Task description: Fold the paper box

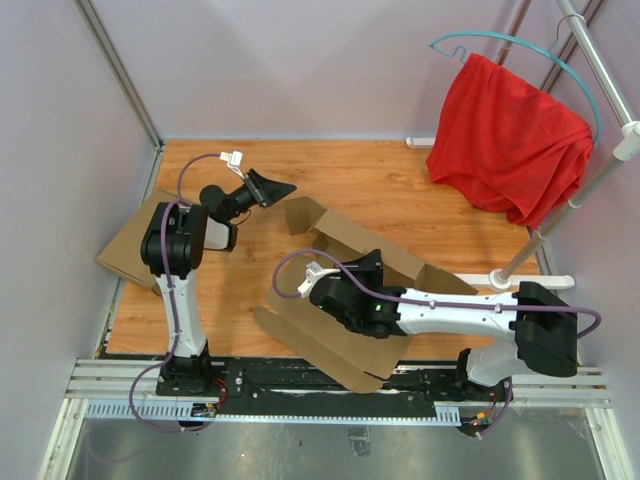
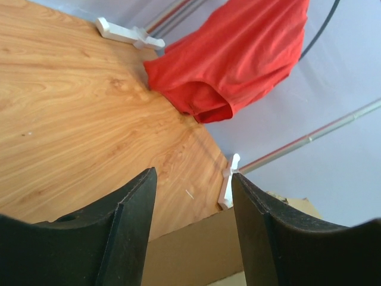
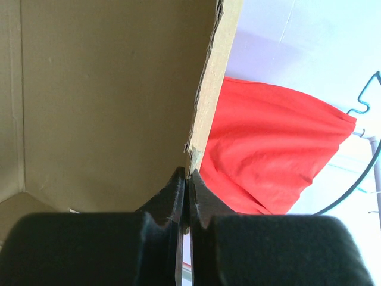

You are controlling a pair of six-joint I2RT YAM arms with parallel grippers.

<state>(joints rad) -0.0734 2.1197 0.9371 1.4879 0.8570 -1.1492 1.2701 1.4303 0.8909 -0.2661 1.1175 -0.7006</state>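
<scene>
Right gripper [image 3: 188,179]: clamped on upright flap edge of paper box [image 3: 107,107].
Left gripper [image 2: 193,179]: spread apart, tilted over bare wood.
Surface: warm wood-grain tabletop [image 2: 77,119] beneath both.
Room: red cloth [image 2: 238,53] hanging beyond fingertips; pale lilac walls [image 1: 300,60].

We see a red cloth garment [image 1: 510,140] draped over a teal wire hanger [image 1: 520,42], right beside a silver metal rack [image 1: 600,62] at the far right of the orange-brown wood-grain tabletop [image 1: 400,190]. The rack's white feet [image 1: 422,142] rest on the wood. At the table's left edge lies a lighter tan cardboard block [image 1: 122,252], partly hidden from us. Pale lilac walls [image 1: 300,60] enclose the table on three sides.
</scene>
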